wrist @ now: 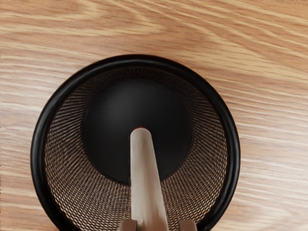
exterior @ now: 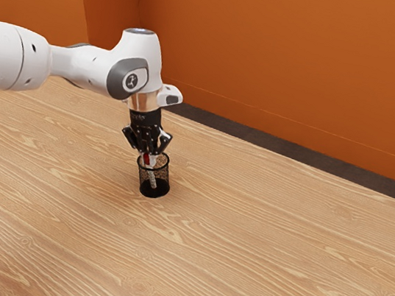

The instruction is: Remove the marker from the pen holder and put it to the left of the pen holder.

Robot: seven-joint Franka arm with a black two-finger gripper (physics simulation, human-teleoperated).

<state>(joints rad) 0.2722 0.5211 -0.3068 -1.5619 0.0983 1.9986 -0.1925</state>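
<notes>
Low over the pen holder's mouth, my gripper (exterior: 150,156) points down with its fingertips around the marker's upper end. The black mesh pen holder (exterior: 153,193) stands upright on the table, and the marker (exterior: 152,179), pale with some red near its top, leans inside it. In the wrist view the gripper (wrist: 158,225) has its two fingertips on either side of the marker (wrist: 145,178), with a gap between the marker and one of them, so it is open. The round black rim of the pen holder (wrist: 137,61) surrounds the marker.
The wooden table (exterior: 264,247) extends around the pen holder on all sides. Beyond its far edge are a dark floor strip (exterior: 258,139) and an orange wall (exterior: 293,58). The white arm reaches in from the exterior view's left, above the table.
</notes>
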